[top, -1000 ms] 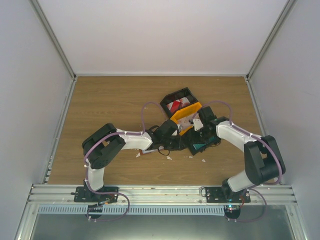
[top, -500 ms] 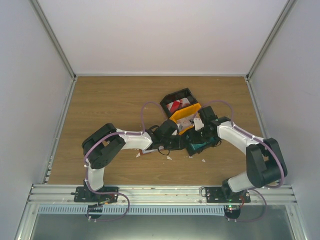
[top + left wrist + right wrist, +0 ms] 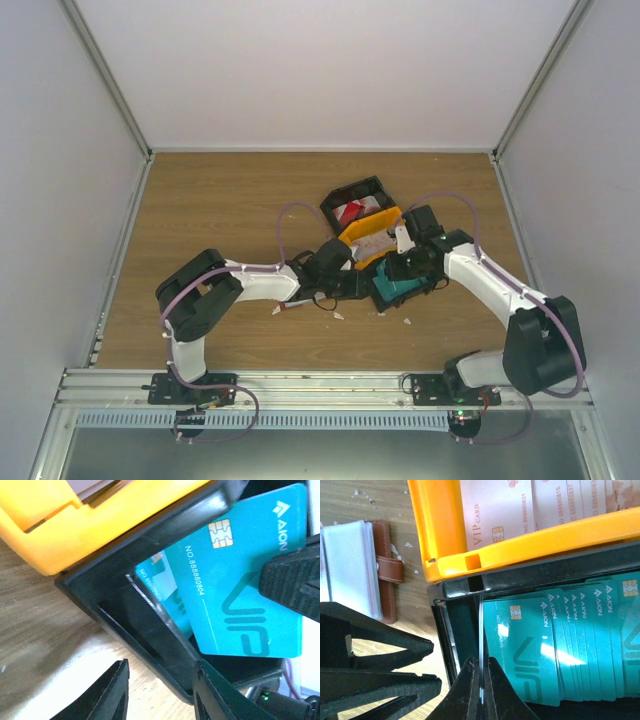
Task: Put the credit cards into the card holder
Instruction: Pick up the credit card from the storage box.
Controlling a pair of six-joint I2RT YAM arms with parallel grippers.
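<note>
Card-sorting bench, mid-pick: the right gripper is clenched on a single teal credit card, pinching it by one edge so that its own camera sees only the card's thin rim running up from between the fingers. Directly under and to the right of that grip sits the black bin with the remaining stack of teal cards. Beyond the fingertips lies the orange bin of pale pink VIP cards. The left gripper stands released, its jaws apart on either side of the black bin's near corner and gripping nothing that can be seen. The card holder, brown leather with its snap tab and pale pockets showing, lies on the wooden table to the left of the right gripper, on the far side of the bin wall and just past the left gripper's fingers. The step in hand looks like passing this one card across to the left gripper. Doing it well likely means raising the card clear of the bin wall before swinging left, keeping the pinch firm since so little of the card is held, squaring the leading edge to the left gripper's open jaws, and taking the card with the free left gripper before the right one lets go.
</note>
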